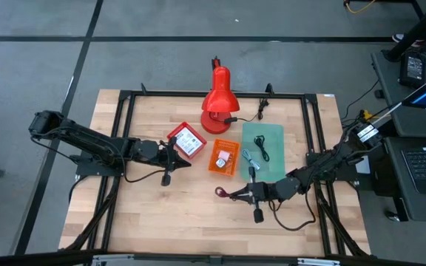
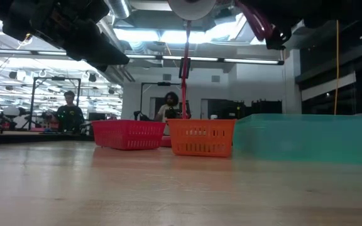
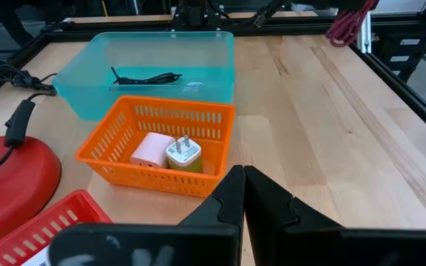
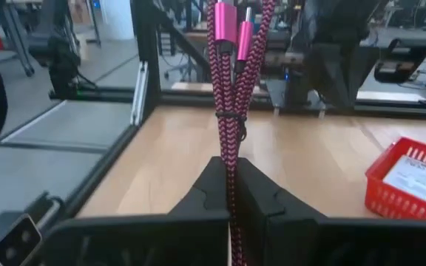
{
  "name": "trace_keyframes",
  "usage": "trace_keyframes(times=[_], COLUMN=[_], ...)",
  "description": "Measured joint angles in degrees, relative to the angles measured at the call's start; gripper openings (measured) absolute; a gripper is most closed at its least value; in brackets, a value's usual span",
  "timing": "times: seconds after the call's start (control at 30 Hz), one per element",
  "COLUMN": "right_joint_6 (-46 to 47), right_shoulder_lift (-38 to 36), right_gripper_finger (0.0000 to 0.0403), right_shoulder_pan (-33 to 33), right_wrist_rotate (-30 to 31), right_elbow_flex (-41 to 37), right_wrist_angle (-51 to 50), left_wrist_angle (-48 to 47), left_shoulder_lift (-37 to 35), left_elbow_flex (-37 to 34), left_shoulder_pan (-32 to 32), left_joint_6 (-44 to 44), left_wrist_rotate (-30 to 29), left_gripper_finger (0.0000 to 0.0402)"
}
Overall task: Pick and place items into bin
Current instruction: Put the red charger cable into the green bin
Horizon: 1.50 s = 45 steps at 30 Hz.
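Note:
My right gripper (image 1: 233, 193) hangs over the table's near middle, shut on a maroon braided cord (image 4: 229, 89) whose plug ends (image 4: 225, 22) stick out ahead of the fingers. The cord also shows in the high view (image 1: 220, 192). My left gripper (image 3: 244, 193) is shut with nothing in it, hovering beside the red basket (image 1: 187, 140). An orange basket (image 3: 161, 148) holds a white plug (image 3: 183, 151) and a pink cube (image 3: 148, 150). To the right of it the teal bin (image 3: 154, 55) holds a black cable (image 3: 146, 77). My right gripper pinches the bundled maroon cord (image 4: 230, 151) between its two fingers, several strands together. The fingers come about level from the table's right side, and the cord runs along them. It sticks out past the fingertips, clear of the table.
A red desk lamp (image 1: 217, 103) stands at the far middle, its cord (image 1: 254, 114) trailing toward the teal bin. The red basket holds white printed cards (image 1: 189, 142). Bare wood lies along the near edge and at the left. People stand in the room beyond the table.

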Motion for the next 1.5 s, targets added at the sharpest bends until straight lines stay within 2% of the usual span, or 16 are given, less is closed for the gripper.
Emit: trace_keyframes(times=[0.23,0.37,0.5,0.7,0.9,1.1,1.33,1.5], right_joint_6=[-0.30,-0.42,-0.28,6.56,14.63,28.05,37.30,43.01], right_shoulder_lift=[0.01,0.01,-1.46,-9.51,-19.53,-26.77,-31.98,-34.11], right_gripper_finger=[0.0000,0.0000,0.0000,0.0000,0.0000,0.0000,0.0000,0.0000], right_shoulder_pan=[0.00,0.00,-0.01,0.13,0.11,-0.09,-1.87,-6.00], right_wrist_rotate=[0.38,5.80,8.73,18.59,20.15,26.19,26.59,20.14], right_elbow_flex=[-0.10,-0.11,-0.12,-0.12,-0.10,-0.10,-0.12,-0.12], right_wrist_angle=[0.21,0.16,-2.67,-17.69,-35.74,-57.02,-71.21,-79.02], left_wrist_angle=[0.00,-0.01,0.00,0.02,0.02,0.02,0.04,0.04], left_shoulder_lift=[0.00,0.04,0.04,0.04,0.04,0.04,0.04,0.04], left_elbow_flex=[0.00,0.00,0.00,0.00,0.00,0.00,0.00,0.00], left_shoulder_pan=[0.00,0.00,0.00,0.00,0.00,0.00,0.00,0.00], left_joint_6=[-0.69,-1.30,-1.51,-1.51,-1.51,-1.51,-1.51,-1.51], left_wrist_rotate=[-0.01,-0.02,-0.02,-0.02,-0.20,-3.08,-7.13,-9.21], left_gripper_finger=[0.0006,0.0006,0.0006,0.0006,0.0006,0.0006,0.0006,0.0006])
